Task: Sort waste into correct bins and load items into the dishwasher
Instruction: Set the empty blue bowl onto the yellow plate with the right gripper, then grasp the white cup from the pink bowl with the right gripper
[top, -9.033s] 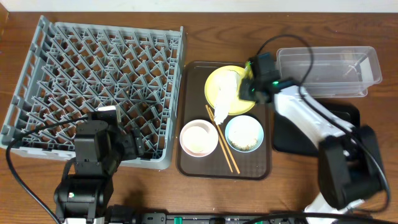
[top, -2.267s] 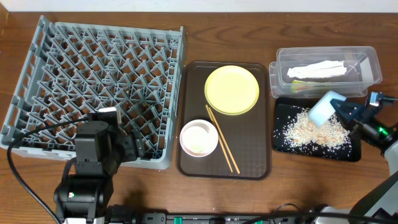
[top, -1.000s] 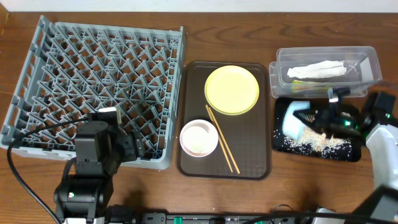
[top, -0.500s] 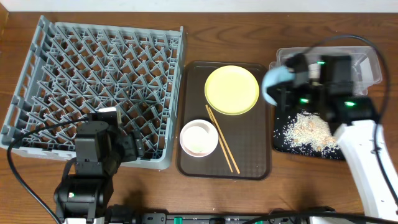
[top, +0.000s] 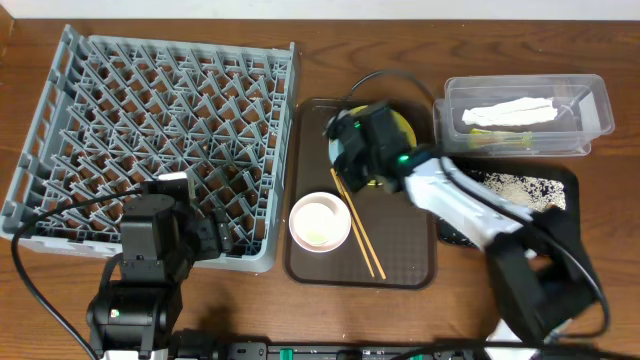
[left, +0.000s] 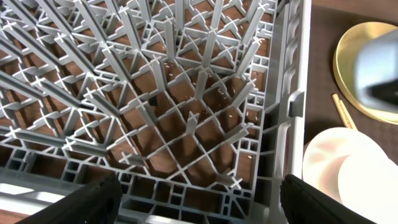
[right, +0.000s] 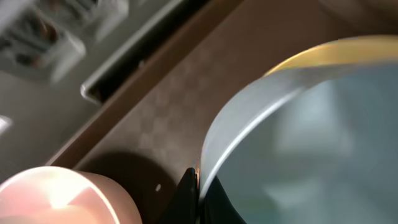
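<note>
the right jaws are clenched on the rim of the light blue bowl, while the left jaws hang released and empty. from overhead, the right arm (top: 450, 195) reaches across the brown tray (top: 400, 262) and its wrist sits over the yellow plate (top: 405, 128), hiding most of the bowl it carries. the grey rack (top: 160, 120) lies to the robot's left of that grip, just past the tray's edge, and the left arm (top: 150, 245) is the nearer one to it, parked at the rack's near corner. the chopsticks (top: 357, 235) lie slantwise beside the pink-white bowl (top: 319, 221). rice is scattered in the black tray (top: 540, 185), and a napkin lies in the clear tub (top: 590, 105). the left wrist view shows its fingers (left: 93, 199) spread wide over the rack's (left: 186, 93) pegs, with the plate (left: 348, 62) and a blurred blue shape (left: 380, 68) off to the right. the right wrist view shows a dark fingertip (right: 188, 186) pinching the bowl's (right: 298, 137) edge, the bowl tilted above the plate's rim (right: 348, 53). the coming move probably needs a leftward carry into the rack, bowl on edge between the pegs.
</note>
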